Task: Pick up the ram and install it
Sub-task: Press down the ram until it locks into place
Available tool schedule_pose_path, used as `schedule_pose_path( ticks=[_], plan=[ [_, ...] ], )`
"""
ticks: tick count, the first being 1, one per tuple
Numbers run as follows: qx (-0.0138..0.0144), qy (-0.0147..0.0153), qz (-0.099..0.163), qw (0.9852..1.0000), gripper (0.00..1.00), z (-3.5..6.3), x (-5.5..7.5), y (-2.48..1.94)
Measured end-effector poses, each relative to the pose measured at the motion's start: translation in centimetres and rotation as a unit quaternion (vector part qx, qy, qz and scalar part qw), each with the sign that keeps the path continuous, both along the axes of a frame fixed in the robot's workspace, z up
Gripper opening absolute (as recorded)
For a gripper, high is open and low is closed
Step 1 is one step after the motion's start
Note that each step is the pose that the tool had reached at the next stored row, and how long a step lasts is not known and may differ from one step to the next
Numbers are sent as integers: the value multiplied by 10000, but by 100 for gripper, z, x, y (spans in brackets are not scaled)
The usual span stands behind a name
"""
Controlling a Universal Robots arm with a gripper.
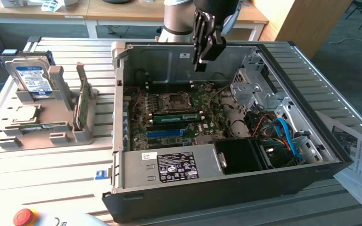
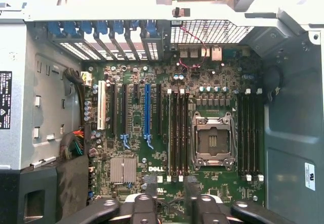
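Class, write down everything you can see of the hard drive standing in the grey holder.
The hard drive is a flat, silver, metal-looking slab with a blue-and-white label across its facing side. It stands upright on edge, slotted into the grey holder at the exterior view's left, outside the open computer case. Only the holder appears to touch it; its lower edge is hidden in the slot.

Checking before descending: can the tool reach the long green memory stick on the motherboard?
Probably yes: the tool hovers above the open black case; nothing covers the long green memory stick.
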State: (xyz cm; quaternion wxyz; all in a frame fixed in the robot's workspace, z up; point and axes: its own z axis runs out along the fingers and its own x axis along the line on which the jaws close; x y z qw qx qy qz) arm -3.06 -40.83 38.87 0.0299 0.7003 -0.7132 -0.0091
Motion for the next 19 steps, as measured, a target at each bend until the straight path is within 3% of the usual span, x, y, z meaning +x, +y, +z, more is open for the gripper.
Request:
schedule_pose_path(
  ticks=[6,19],
  plan=[
    [0,0,0,10000,11,0,0,0],
    [0,0,0,10000,10,0,0,0]
  ],
)
